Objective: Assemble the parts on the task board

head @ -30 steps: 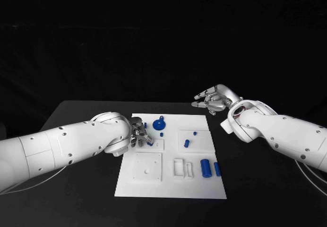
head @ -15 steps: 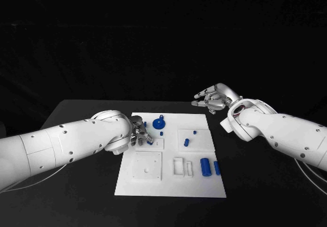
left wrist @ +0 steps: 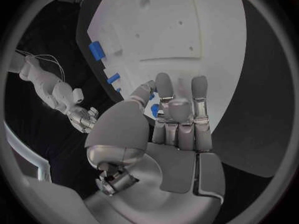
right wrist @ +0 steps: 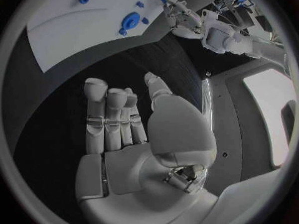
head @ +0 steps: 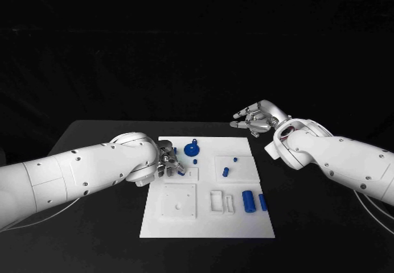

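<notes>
- We see the white task board point(head: 205, 227) mid-table, blue parts point(head: 247, 200) lying on it; no readable writing.
- Left hand point(head: 168, 161) pinches a small blue part point(left wrist: 154, 110) over the board.
- Right hand point(head: 258, 120) hovers beyond the board, fingers loosely apart, holding nothing.

Head camera overhead; wrist cameras close, sharing task board point(head: 207, 187)

The task board point(head: 205, 219) looks like matt white plastic, smooth, with shallow moulded recesses. On it, the parts — a round blue piece point(head: 191, 150) near its far edge and a blue cylinder point(head: 247, 200) nearer its right edge — have a smooth, slightly glossy plastic look. The table point(head: 98, 227) under the board is matt black. The left hand point(left wrist: 168, 129) and right hand point(right wrist: 134, 134) show brushed silver metal with paler, satin fingertip pads; both arms wear glossy white shells.
</notes>
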`<move>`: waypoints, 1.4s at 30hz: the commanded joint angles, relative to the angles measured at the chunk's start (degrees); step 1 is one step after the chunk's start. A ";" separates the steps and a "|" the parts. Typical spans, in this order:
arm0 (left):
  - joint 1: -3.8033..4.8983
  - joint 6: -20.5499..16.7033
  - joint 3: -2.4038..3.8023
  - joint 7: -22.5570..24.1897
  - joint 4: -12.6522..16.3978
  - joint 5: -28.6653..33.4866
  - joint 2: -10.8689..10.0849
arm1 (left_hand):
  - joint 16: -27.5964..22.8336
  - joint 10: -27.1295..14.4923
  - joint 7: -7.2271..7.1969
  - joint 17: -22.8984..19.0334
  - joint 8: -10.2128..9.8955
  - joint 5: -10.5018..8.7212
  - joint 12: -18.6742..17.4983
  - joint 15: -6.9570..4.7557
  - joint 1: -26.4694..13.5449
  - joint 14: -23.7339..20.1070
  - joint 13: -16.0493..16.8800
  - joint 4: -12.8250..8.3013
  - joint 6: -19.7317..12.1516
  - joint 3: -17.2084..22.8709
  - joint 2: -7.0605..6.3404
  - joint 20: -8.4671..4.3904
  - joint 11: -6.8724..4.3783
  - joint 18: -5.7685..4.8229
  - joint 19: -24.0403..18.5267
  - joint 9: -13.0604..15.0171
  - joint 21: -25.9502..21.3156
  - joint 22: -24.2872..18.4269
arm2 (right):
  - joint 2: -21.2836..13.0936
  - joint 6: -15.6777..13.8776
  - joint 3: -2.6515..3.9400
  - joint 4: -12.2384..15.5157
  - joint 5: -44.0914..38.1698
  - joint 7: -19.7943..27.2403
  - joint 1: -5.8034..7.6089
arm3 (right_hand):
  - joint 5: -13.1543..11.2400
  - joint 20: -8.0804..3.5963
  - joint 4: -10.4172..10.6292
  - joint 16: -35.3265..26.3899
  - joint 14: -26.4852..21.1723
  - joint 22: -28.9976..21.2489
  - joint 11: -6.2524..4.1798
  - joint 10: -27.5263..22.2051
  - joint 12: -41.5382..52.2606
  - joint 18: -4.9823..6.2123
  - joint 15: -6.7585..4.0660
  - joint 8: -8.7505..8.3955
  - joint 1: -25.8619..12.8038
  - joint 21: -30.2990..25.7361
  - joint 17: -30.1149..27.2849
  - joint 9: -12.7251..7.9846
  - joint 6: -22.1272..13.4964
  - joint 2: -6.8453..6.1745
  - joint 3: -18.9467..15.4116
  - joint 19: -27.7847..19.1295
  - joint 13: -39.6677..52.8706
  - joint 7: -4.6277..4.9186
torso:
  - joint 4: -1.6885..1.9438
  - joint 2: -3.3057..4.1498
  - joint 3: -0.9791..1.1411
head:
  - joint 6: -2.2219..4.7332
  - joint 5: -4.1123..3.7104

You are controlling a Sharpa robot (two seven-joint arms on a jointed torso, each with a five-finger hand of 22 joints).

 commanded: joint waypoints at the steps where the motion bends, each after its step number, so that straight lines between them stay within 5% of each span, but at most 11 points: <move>1: -0.69 3.99 -0.44 -0.35 0.47 0.63 0.47 | 0.42 1.97 -6.41 -0.15 0.85 -0.85 0.35 -0.28 2.02 0.17 -0.14 0.63 13.32 -1.05 1.74 0.02 -1.27 -0.86 0.85 16.29 -1.74 1.99 | 0.13 0.71 0.03 -0.03 -0.04 0.34 -0.03 | 0.31 -0.21 0.24 -0.31 0.05 3.49 -0.02 -0.21 -0.10 1.01 -0.44 -0.22 -0.31 -0.15 0.07 -0.08 0.42 0.26 -0.14 2.75 -0.05 0.03 | 0.03 0.01 -0.02 | -0.04 0.03; 6: -0.69 4.03 -0.44 -0.48 0.41 0.60 0.60 | 0.65 1.96 -6.46 -0.06 1.13 -2.89 0.58 -0.25 2.19 0.17 -0.10 1.26 13.33 -1.82 2.30 0.11 -1.21 -0.86 1.68 16.45 -3.91 4.58 | 0.33 0.72 0.03 -0.23 -0.04 0.38 -0.03 | 0.31 -0.21 0.24 -0.31 0.05 3.49 -0.02 -0.21 -0.10 1.01 -0.44 -0.22 -0.31 -0.15 0.07 -0.08 0.42 0.26 -0.14 2.75 -0.05 0.03 | 0.02 0.01 0.03 | -0.21 -0.02; 24: -0.68 4.26 -0.43 -0.66 -0.56 0.43 1.09 | 1.17 2.01 -6.45 0.24 1.67 -1.36 1.09 -0.20 1.63 0.13 0.09 0.97 13.28 -0.83 2.92 0.24 -1.17 -0.86 4.11 16.84 -10.51 12.57 | 0.47 0.74 0.03 -0.40 -0.02 0.44 -0.03 | 0.51 -0.22 0.25 -0.27 0.08 3.51 -0.05 -0.18 -0.07 1.00 -0.46 -0.20 -0.31 -0.05 0.12 -0.08 0.55 0.31 -0.08 2.76 -0.03 -0.01 | -0.07 0.01 0.00 | -0.23 -0.23; 30: -0.68 3.94 -0.43 -0.66 -0.90 0.24 1.05 | 1.04 2.04 -6.43 -0.09 1.42 -2.54 0.98 -0.19 1.98 0.15 -0.17 1.24 13.17 -1.32 2.85 0.29 -1.17 -0.86 4.99 16.90 -12.94 15.08 | 0.42 0.76 0.03 -0.40 -0.01 0.44 -0.04 | 0.51 -0.22 0.25 -0.27 0.08 3.51 -0.05 -0.18 -0.07 1.00 -0.46 -0.20 -0.31 -0.05 0.12 -0.08 0.55 0.31 -0.08 2.76 -0.03 -0.01 | -0.01 -0.02 -0.04 | -0.16 -0.32; 33: -0.68 3.53 -0.43 -0.50 -0.99 0.21 0.97 | 0.78 1.98 -6.44 -0.59 1.25 -5.35 0.71 -0.19 1.20 0.04 -0.36 2.19 13.02 -2.33 2.35 0.33 -1.15 -0.86 5.16 16.86 -13.55 15.55 | 0.41 0.76 0.03 -0.42 -0.01 0.43 -0.04 | 0.51 -0.22 0.25 -0.27 0.08 3.51 -0.05 -0.18 -0.07 1.00 -0.46 -0.20 -0.31 -0.05 0.12 -0.08 0.55 0.31 -0.08 2.76 -0.03 -0.01 | -0.01 -0.05 -0.05 | -0.22 -0.31; 36: -0.68 2.79 -0.42 -0.25 -0.97 0.24 0.85 | 0.27 1.98 -6.48 -1.48 0.98 -10.15 0.20 -0.23 -1.21 -0.11 -0.78 4.79 12.82 -5.15 0.55 0.31 -1.15 -0.86 5.35 16.80 -14.05 15.83 | 0.41 0.72 0.03 -0.47 -0.01 0.43 -0.05 | 0.52 -0.23 0.32 -0.33 0.04 3.50 -0.06 -0.20 -0.10 0.99 -0.46 -0.21 -0.43 -0.07 0.09 -0.08 0.65 0.25 -0.14 2.75 -0.04 -0.03 | 0.05 -0.04 -0.08 | -0.17 -0.34; 37: -0.68 2.49 -0.42 -0.15 -0.95 0.29 0.81 | 0.00 1.99 -6.48 -1.85 0.87 -13.16 -0.13 -0.23 -2.66 -0.18 -1.09 6.22 12.84 -6.51 -0.48 0.31 -1.13 -0.86 5.41 16.75 -14.23 15.90 | 0.41 0.71 0.03 -0.49 -0.01 0.43 -0.06 | 0.52 -0.23 0.37 -0.31 0.05 3.49 -0.05 -0.16 -0.06 0.99 -0.46 -0.21 -0.51 -0.13 0.11 -0.08 0.63 0.21 -0.20 2.74 -0.01 -0.03 | 0.06 -0.04 -0.10 | -0.16 -0.36; 39: -0.68 1.95 -0.42 0.04 -0.90 0.46 0.72 | -0.31 1.99 -6.46 -2.01 0.65 -15.52 -0.33 -0.28 -3.57 -0.09 -1.76 9.26 13.06 -7.16 -2.20 0.26 -1.12 -0.86 5.64 16.68 -14.78 16.19 | 0.42 0.68 0.03 -0.54 -0.01 0.43 -0.08 | 0.52 -0.23 0.37 -0.31 0.05 3.49 -0.05 -0.16 -0.06 0.99 -0.46 -0.21 -0.51 -0.13 0.11 -0.08 0.63 0.21 -0.20 2.74 -0.01 -0.03 | 0.08 -0.05 -0.13 | -0.05 -0.39; 42: -0.68 1.35 -0.42 0.27 -0.81 1.02 0.52 | -0.55 1.95 -6.40 -2.06 0.56 -18.01 -0.15 -0.34 -4.20 -0.10 -2.52 16.34 13.43 -2.69 -7.96 0.25 -1.08 -0.86 6.02 16.60 -15.69 16.85 | 0.44 0.63 0.03 -0.64 0.00 0.42 -0.10 | 0.67 -0.23 0.51 -0.37 0.03 3.47 -0.04 -0.21 -0.12 0.99 -0.45 -0.22 -0.66 -0.17 0.06 -0.08 0.55 0.16 -0.32 2.73 -0.06 -0.01 | 0.07 -0.04 -0.16 | 0.00 -0.41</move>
